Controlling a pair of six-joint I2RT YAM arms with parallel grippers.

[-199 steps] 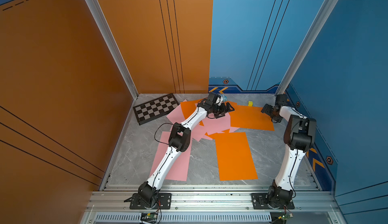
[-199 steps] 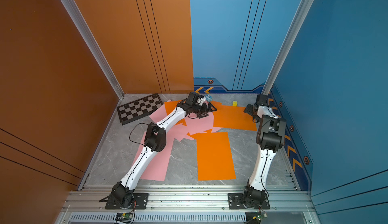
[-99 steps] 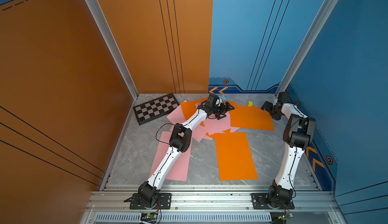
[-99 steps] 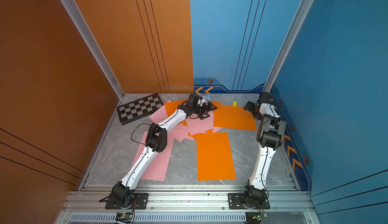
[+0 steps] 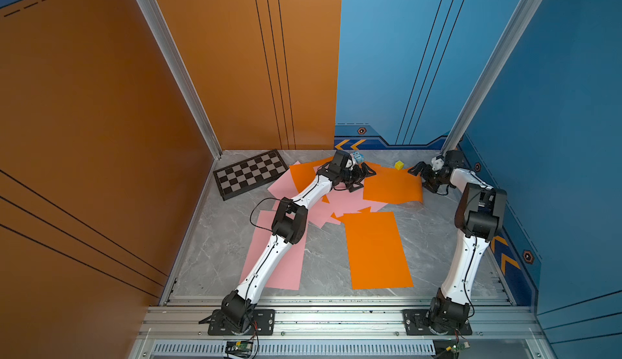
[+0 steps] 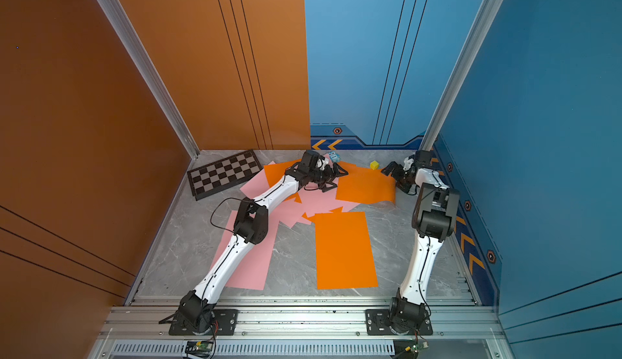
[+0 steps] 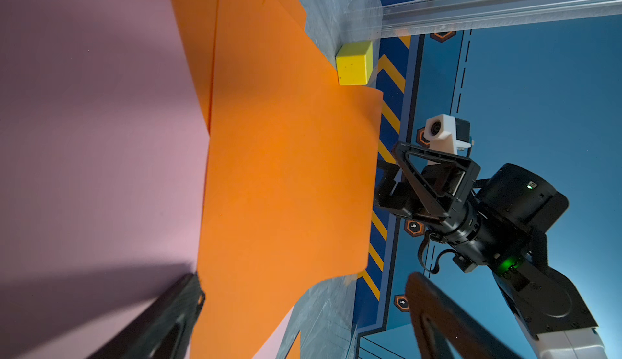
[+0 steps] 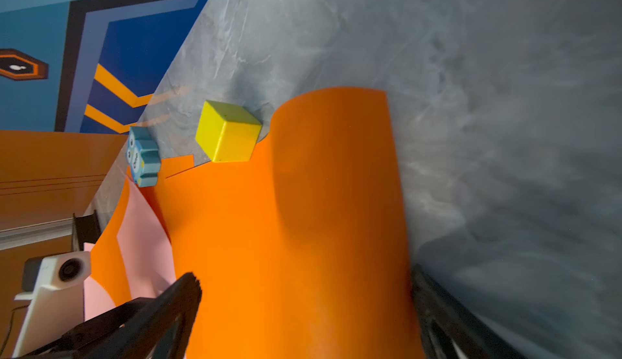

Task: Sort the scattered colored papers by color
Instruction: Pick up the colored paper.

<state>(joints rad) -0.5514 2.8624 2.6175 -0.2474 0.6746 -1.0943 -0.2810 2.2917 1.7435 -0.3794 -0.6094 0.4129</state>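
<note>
Right gripper (image 5: 419, 176), jaws spread, reaches low to the curled edge of the orange paper (image 5: 392, 187), nearer than a second ago. Left gripper (image 5: 365, 180) hovers open over pink paper (image 5: 345, 201).

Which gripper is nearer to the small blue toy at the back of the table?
Left. The left gripper lies right beside the blue toy; the right gripper is farther off, beyond the yellow cube.

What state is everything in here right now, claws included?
Far orange sheet: one edge curled up.
Near orange sheet: flat.
Pink sheets: flat, overlapping orange ones, unsorted.
Left gripper: open, low over pink sheets.
Right gripper: open, by the curled edge.
Checkerboard: flat.
Yellow cube: resting, nudged askew.
Blue toy: resting by left gripper.
</note>
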